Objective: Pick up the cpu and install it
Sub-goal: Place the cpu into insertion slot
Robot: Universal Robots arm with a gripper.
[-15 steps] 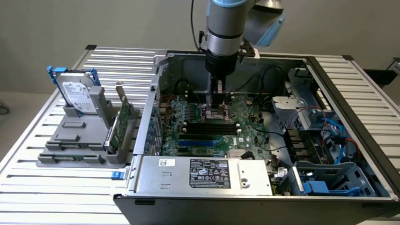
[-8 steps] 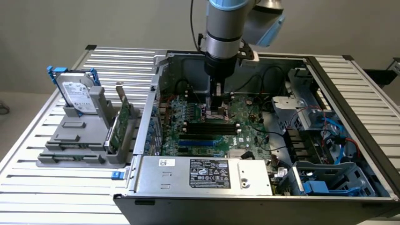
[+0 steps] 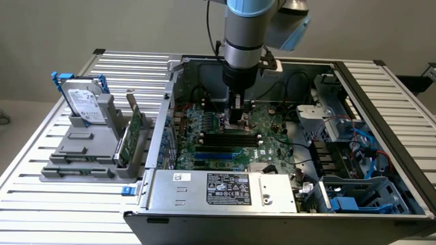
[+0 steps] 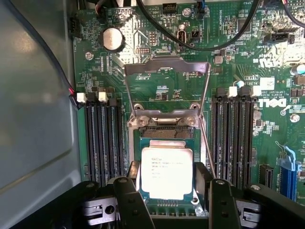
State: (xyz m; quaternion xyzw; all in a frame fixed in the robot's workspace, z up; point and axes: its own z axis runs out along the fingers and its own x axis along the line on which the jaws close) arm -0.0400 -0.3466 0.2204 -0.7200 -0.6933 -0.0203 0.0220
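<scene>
Slatted metal table (image 3: 54,204), grey wall behind. Item: open computer case (image 3: 381,102), lying on its side at the middle of the table, green motherboard (image 3: 225,148) facing up. Item: power supply (image 3: 225,189), silver box with a black label, at 6 o'clock of the motherboard in the exterior view. Item: grey holder (image 3: 81,153), at 9 o'clock of the case in that view, carrying an upright hard drive (image 3: 85,104) in a blue bracket and a thin green circuit card (image 3: 132,132) on edge beside it. Item: robot arm (image 3: 245,30), coming down from 12 o'clock into the case, its gripper (image 3: 236,120) low over the board. Item: cpu (image 4: 167,171), silvery printed top with a thin rim, held flat between the gripper's fingers just above its socket (image 4: 167,132), between two banks of black memory slots (image 4: 102,138); the socket's metal load plate (image 4: 167,67) is swung open away from it. Gripper (image 4: 167,193) in the wrist view: jaws spread wide, black fingers (image 4: 131,200) holding the cpu on two sides. Item: coin battery (image 4: 113,38), on the board beyond the load plate.
</scene>
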